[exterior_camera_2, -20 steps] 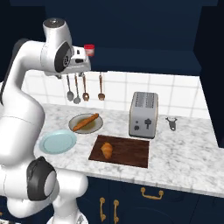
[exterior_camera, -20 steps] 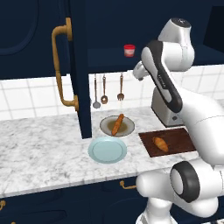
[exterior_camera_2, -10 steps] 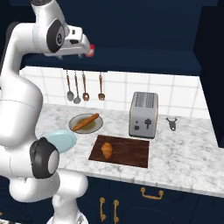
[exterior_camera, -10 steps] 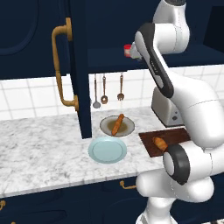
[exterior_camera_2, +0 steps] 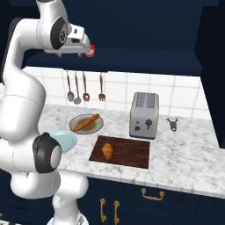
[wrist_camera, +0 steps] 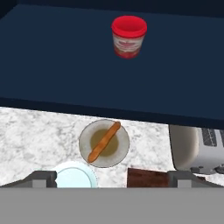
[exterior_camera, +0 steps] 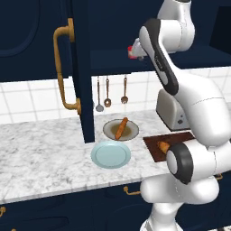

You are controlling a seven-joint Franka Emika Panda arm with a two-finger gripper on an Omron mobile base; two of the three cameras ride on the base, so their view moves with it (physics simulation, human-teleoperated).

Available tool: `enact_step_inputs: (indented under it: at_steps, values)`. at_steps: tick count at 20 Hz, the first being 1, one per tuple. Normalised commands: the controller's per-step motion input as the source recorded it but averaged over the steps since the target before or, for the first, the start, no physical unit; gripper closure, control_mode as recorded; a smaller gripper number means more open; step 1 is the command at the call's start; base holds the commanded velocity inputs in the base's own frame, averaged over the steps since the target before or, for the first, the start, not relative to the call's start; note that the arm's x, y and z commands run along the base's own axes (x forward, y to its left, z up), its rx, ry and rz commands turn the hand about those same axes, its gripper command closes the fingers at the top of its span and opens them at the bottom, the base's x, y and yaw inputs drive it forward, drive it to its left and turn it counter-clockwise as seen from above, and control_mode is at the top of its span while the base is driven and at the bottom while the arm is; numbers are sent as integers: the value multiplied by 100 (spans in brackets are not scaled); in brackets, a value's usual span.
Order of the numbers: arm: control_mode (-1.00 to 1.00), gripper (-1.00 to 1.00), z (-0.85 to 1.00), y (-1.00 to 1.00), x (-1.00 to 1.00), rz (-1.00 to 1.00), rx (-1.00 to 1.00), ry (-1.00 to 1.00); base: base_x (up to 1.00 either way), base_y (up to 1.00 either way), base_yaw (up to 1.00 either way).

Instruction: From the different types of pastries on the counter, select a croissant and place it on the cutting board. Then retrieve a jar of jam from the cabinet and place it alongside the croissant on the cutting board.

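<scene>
The croissant (exterior_camera_2: 107, 150) already lies on the cutting board (exterior_camera_2: 132, 154), so half the job looks done, while the jar of jam (wrist_camera: 128, 36) sits untouched on the cabinet (exterior_camera: 81, 72) shelf above it, the tool (exterior_camera_2: 80, 47) close by, fingers apart and empty.

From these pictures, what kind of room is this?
It looks like a rendered home kitchen: a marbled counter with a toaster, utensils hanging on the tiled wall, and navy cabinets with brass handles.
</scene>
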Motion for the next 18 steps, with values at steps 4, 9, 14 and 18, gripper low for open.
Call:
enact_step_inputs:
  at_steps: [4,9,14,18]
  values:
    - [-100,-100,-2,-1,33,-6,-1,0,0,0,0]
    - [-100,-100,-2,0,34,-9,0,0,0,0,0]
    - [-100,-100,-1,0,27,-5,0,0,0,0,0]
    - [-100,-100,-3,0,31,-1,0,0,0,0,0]
